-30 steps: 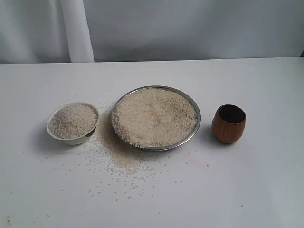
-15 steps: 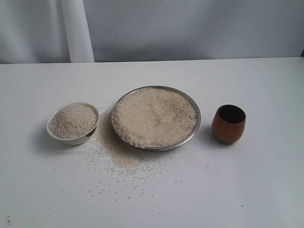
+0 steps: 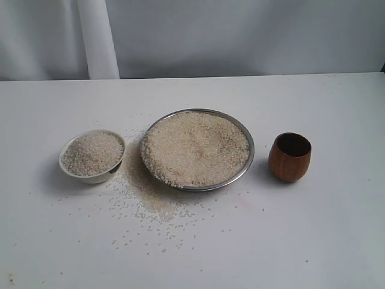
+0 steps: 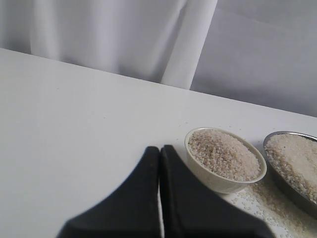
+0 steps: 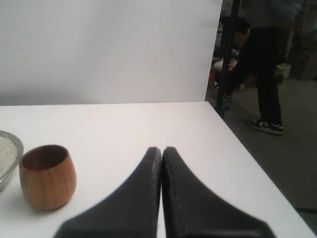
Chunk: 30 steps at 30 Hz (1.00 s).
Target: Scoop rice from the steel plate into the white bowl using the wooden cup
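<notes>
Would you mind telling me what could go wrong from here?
The bowl is already heaped with rice; another scoop will likely spill over, adding to the grains scattered on the table.
The plate is full to its rim, so digging in may push grains over the edge.
The cup is round and glossy; the right gripper, shut now, might slip on it or tip it.

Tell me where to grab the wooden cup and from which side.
Grip the wooden cup across its rounded belly, likely coming from its right with the right end effector. It stands upright, handleless, and the steel plate sits close on its left.
</notes>
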Available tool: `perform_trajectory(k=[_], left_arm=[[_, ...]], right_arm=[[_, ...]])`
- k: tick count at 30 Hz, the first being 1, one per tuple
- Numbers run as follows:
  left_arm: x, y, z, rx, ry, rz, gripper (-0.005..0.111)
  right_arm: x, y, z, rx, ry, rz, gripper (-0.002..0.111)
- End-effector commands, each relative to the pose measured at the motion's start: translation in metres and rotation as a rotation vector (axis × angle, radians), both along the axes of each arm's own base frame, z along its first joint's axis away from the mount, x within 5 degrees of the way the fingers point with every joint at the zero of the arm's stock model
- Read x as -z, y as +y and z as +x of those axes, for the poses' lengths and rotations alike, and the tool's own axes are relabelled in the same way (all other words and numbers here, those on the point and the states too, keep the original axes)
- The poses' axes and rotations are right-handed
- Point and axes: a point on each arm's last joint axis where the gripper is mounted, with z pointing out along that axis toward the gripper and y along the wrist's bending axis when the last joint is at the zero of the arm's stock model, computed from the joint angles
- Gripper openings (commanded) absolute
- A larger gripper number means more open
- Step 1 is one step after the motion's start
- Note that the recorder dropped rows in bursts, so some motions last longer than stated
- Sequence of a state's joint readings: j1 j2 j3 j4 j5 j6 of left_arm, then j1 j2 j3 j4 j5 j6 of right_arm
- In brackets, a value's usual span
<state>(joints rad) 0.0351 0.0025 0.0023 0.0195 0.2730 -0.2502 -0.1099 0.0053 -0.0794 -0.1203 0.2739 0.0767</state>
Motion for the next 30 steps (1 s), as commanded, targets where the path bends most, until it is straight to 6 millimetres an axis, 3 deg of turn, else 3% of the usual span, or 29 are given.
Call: perform_trajectory(k=[1,12,30], left_arm=[[-0.001,0.0,0.0,0.004,-0.011,-0.005,0.0],[-0.001,0.0,0.0,0.004,-0.011,-0.005,0.0],[-0.001,0.0,0.0,0.004,-0.011,-0.005,0.0]], right_arm=[[0.02,0.003,0.004,-0.039,0.009,0.015,0.0],[0.032,0.005,0.002,-0.083,0.132,0.013,0.0],[0.032,0.007,0.002,-0.119,0.134,0.02,0.0]])
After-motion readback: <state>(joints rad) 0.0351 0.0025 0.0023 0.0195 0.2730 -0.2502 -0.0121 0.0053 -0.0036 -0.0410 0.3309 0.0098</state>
